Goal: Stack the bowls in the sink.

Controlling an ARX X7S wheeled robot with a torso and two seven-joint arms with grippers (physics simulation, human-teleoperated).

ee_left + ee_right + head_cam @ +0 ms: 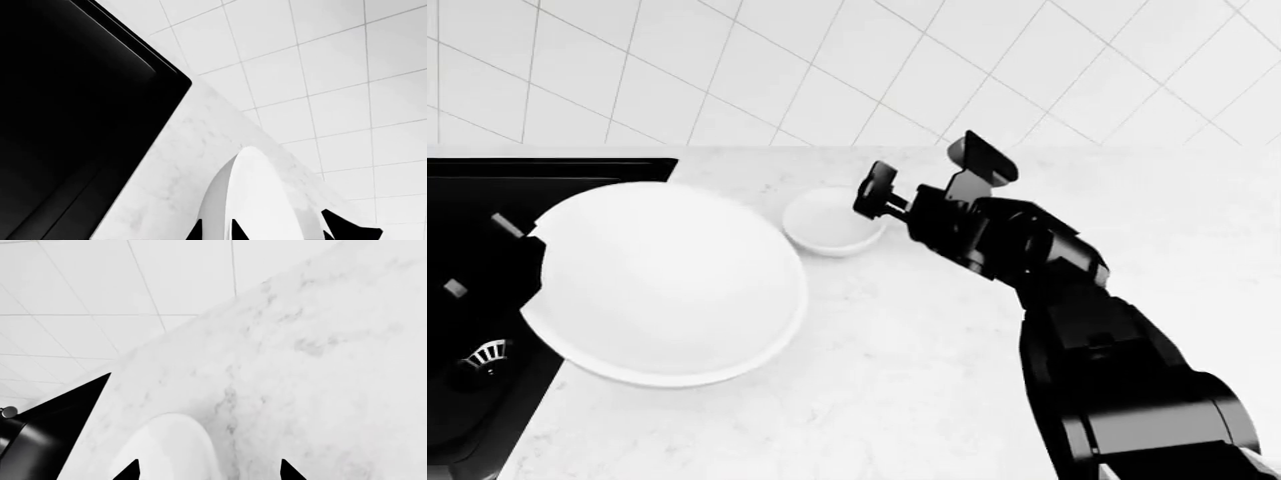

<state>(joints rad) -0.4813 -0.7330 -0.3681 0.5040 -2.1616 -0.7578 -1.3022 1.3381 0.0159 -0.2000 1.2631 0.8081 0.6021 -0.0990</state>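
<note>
The wide white bowl is lifted and tilted, half over the counter and half over the black sink. My left gripper is shut on its rim, with the bowl's wall between the two close fingertips. In the head view that gripper is black against the sink at the bowl's left edge. The small white bowl sits on the counter behind the wide one. My right gripper is open and empty, just right of and above the small bowl.
The marble counter runs right of the sink. A white tiled wall stands behind it. The metal drain shows in the sink floor. The sink's corner also shows in the right wrist view.
</note>
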